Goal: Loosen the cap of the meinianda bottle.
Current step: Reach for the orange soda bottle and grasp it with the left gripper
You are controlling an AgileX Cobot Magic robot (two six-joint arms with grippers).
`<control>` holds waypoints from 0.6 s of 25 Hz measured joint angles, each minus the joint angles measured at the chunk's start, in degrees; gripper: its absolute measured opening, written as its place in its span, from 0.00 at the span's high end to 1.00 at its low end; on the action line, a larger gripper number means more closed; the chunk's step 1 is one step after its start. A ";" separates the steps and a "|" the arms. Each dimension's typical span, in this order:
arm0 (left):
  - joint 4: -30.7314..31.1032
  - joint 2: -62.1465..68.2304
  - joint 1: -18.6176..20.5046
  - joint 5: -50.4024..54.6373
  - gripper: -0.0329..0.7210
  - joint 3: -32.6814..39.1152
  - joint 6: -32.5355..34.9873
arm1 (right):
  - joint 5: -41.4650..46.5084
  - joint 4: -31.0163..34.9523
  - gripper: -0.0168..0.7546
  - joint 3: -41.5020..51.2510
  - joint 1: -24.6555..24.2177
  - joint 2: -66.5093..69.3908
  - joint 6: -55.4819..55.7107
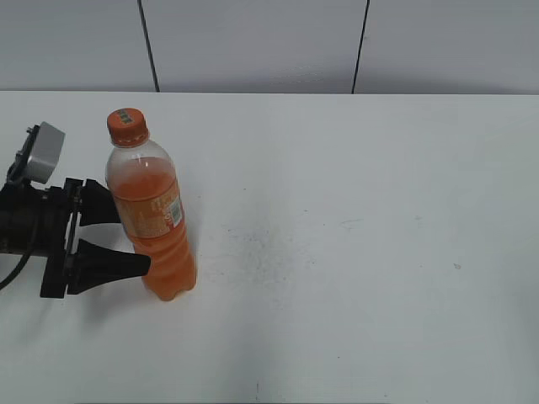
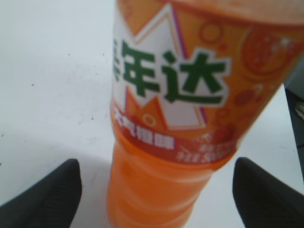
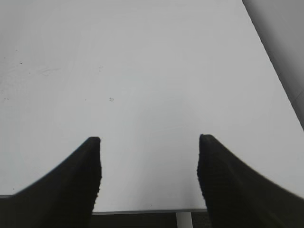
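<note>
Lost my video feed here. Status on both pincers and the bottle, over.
Left pincer open, straddling the clear plastic orange-drink bottle, not clamped. Right pincer open over bare white table. Small orange screw cap on, nothing in the way.

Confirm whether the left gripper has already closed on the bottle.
No: the left gripper's fingers stand clear of the meinianda bottle on both sides.

Readable in the left wrist view on the meinianda bottle's orange label: large green characters "年达" on a white zigzag patch, with a cut-off character at the left. Below, on the red band, small white characters, too blurred to read. On the cap, a small green-white mark, illegible.
</note>
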 joint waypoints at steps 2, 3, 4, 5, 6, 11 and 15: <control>-0.69 0.63 0.00 -0.94 0.17 0.00 1.32 | 0.00 0.00 0.36 0.00 0.00 0.00 0.00; -0.97 0.73 0.00 -1.08 0.17 0.00 1.69 | 0.00 0.00 0.36 0.00 0.00 0.00 0.00; -1.31 0.73 0.00 -1.40 0.17 0.00 1.93 | 0.00 0.00 0.36 0.00 0.00 0.00 0.00; -1.73 0.73 -0.20 -1.82 0.17 0.00 2.14 | 0.00 0.00 0.36 0.00 0.00 0.00 0.00; -2.10 0.73 -0.55 -1.88 0.17 0.00 2.61 | 0.00 0.00 0.36 0.00 0.00 0.00 0.00; -3.25 0.73 -4.89 0.04 0.17 0.00 4.52 | 0.00 0.00 0.36 0.00 0.00 0.00 0.00; -4.69 0.73 -6.69 2.01 0.17 0.00 4.83 | 0.00 0.00 0.36 0.00 0.00 0.00 0.00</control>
